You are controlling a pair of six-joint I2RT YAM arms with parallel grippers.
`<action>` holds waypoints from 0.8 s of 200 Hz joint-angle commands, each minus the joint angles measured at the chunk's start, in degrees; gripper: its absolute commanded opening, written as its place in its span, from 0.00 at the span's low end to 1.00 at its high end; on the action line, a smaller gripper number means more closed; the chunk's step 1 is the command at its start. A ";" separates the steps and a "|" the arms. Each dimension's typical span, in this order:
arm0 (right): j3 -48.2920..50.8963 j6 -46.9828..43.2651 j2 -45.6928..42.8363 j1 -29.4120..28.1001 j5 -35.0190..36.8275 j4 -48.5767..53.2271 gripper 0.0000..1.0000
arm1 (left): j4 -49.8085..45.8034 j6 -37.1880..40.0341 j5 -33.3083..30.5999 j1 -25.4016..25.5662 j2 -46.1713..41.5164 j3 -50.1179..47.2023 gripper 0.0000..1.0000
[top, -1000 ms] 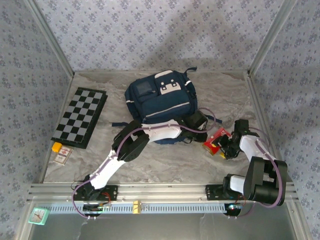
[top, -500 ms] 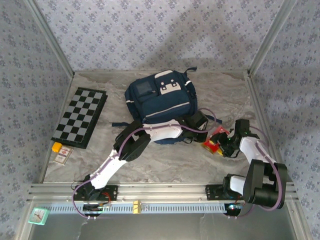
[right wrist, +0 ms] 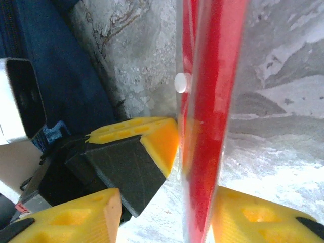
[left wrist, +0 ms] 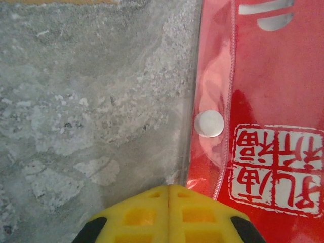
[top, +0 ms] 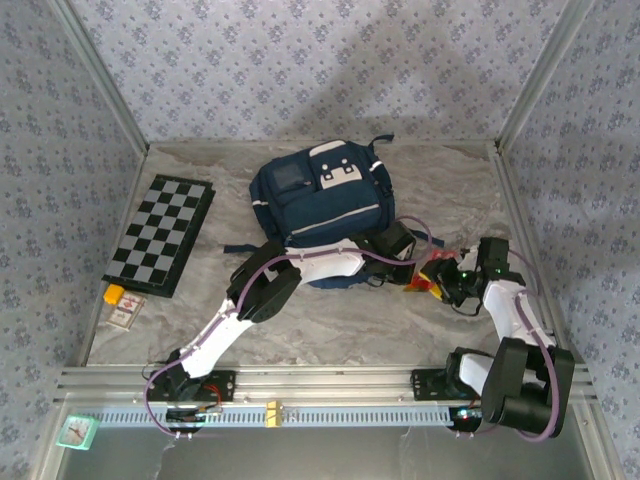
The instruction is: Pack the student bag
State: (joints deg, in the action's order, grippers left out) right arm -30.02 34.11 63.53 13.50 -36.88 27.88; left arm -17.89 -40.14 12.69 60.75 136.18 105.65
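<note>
Step in hand, as I judge it: handling the red pouch (left wrist: 273, 101) on its way into the student bag (top: 320, 200), not yet the insertion itself. The bag lies flat at the middle back of the table (top: 330, 320), patches up. Whether a compartment is open I cannot tell from above. The pouch is just off the bag's near right corner, on the marble, standing on edge in the right wrist view, with its white snap (left wrist: 209, 123) at the clear seam. The right gripper (right wrist: 167, 223) straddles the pouch with jaws apart. One finger touches the red face and bare table shows on the other side, so there is no clamp that I can see. The left gripper (left wrist: 168, 212) is closed, its yellow tips meeting flush at the pouch's clear border. Whether any film is pinched between them cannot be told. In the right wrist view one left finger presses against the pouch's edge, with navy fabric close behind. Next move, my estimate: one pincer must take a firm hold on the pouch, and the other should free itself to spread the bag's mouth. The pouch then goes in edge-first. Its slick plastic may slip. A chessboard (top: 162, 233) waits well apart on the left.
</note>
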 commanded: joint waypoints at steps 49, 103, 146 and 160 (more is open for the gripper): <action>-0.24 -3.04 -0.83 1.14 1.55 3.30 0.10 | -2.31 0.51 -0.75 -0.44 -0.36 -1.25 0.00; -4.09 -4.69 -5.90 2.06 4.67 9.92 0.00 | -3.17 2.93 -0.83 -0.20 -6.40 -2.33 0.08; -10.17 -3.89 -10.75 1.89 5.81 16.29 0.00 | -3.81 7.70 -5.94 -0.24 -20.30 -10.76 0.26; -12.43 -3.61 -11.06 1.34 4.25 17.49 0.00 | -5.07 10.55 -9.16 -0.61 -25.64 -14.04 0.32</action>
State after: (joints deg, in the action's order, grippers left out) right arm -37.91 30.76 53.71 15.25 -31.88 40.27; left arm -21.04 -35.20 9.15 60.75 121.40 94.67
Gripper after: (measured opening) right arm 0.053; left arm 0.284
